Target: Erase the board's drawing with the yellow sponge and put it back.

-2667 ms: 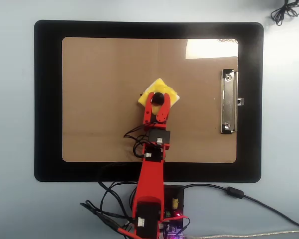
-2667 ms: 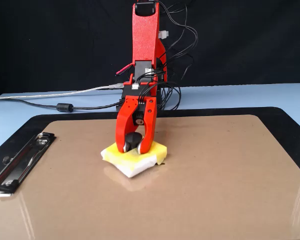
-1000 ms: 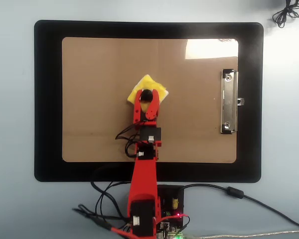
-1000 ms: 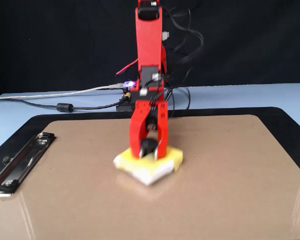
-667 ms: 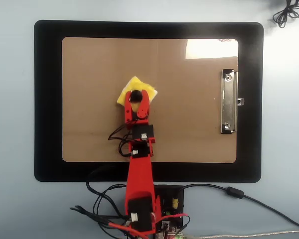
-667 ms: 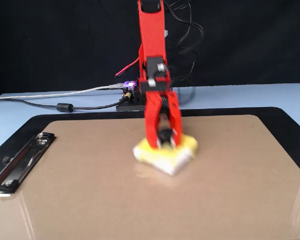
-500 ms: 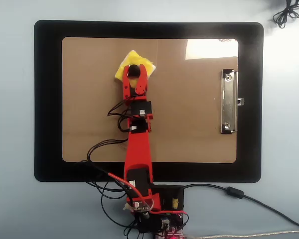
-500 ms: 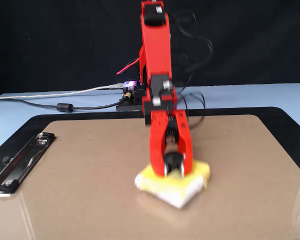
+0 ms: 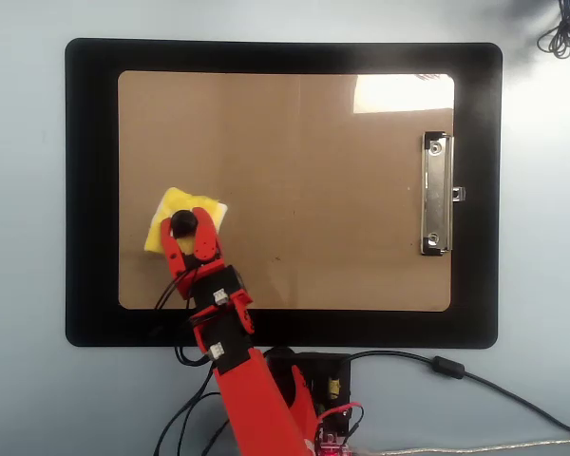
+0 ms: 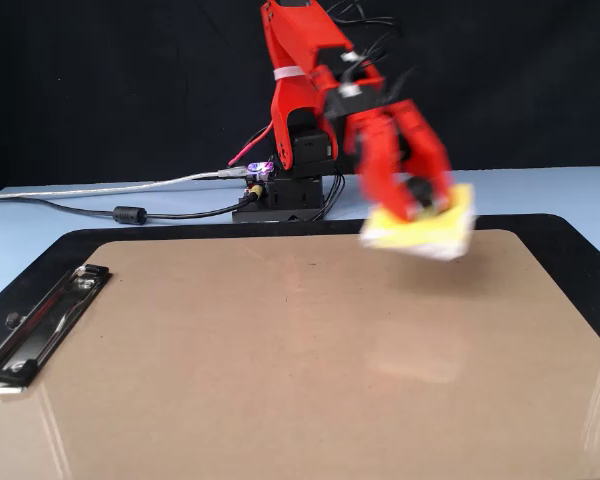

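My red gripper (image 9: 183, 228) is shut on the black knob of the yellow sponge (image 9: 165, 211), over the brown board's (image 9: 313, 171) left part in the overhead view. In the fixed view the gripper (image 10: 418, 200) holds the sponge (image 10: 438, 236) tilted and lifted in the air above the far right of the board (image 10: 280, 350), blurred by motion. The silver clip (image 9: 437, 195) sits at the board's right short edge in the overhead view and shows as the clip (image 10: 40, 325) at the left in the fixed view. No drawing shows on the board's surface.
The board lies on a larger black mat (image 9: 90, 190) on a light blue table. The arm's base with electronics (image 9: 328, 389) and cables (image 9: 475, 375) stands at the mat's near edge. A coiled black cable (image 9: 562, 24) lies at the top right corner.
The arm has swung the sponge from the board's upper middle down to its left part in the overhead view. The sponge has left the surface and now hangs in the air.
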### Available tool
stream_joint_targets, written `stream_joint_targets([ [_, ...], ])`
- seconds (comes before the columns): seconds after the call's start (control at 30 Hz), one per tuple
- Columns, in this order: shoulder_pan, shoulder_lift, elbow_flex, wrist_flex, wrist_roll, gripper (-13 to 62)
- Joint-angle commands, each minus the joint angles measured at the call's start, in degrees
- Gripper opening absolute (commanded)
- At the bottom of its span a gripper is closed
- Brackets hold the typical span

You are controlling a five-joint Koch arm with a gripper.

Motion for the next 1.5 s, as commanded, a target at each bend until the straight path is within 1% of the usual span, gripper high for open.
stream_joint_targets([
  [0.0, -5.5, 1.2, -4.3, -0.5, -4.3, -8.2],
  [0.1, -12.3, -2.7, -6.4, -0.6, -4.7, -8.2],
  [0.27, -17.8, -7.9, -8.0, -1.1, -4.7, -8.1],
  [0.67, -19.7, -9.5, -4.9, -1.1, -4.2, -7.7],
  [0.7, -19.7, -9.5, -4.3, -1.1, -4.2, -6.7],
  [0.73, -19.7, -9.4, -3.9, -1.1, -4.2, -2.6],
  [0.77, -19.7, -9.4, -3.6, -1.2, -4.1, 4.1],
  [0.83, -19.7, -9.4, -3.1, -1.2, -4.1, 15.4],
  [1.0, -20.1, -9.2, -2.7, -1.1, -4.1, 30.6],
  [1.07, -20.5, -8.6, -3.2, -0.4, -4.3, 33.1],
  [1.17, -20.5, -5.5, -3.3, 1.5, -4.7, 33.4],
  [1.23, -20.4, -2.5, -3.6, 7.7, -5.4, 33.2],
  [1.37, -19.9, 5.3, -12.9, 32.2, -6.9, 33.2],
  [1.47, -17.2, 6.8, -25.5, 59.7, -6.6, 33.3],
])
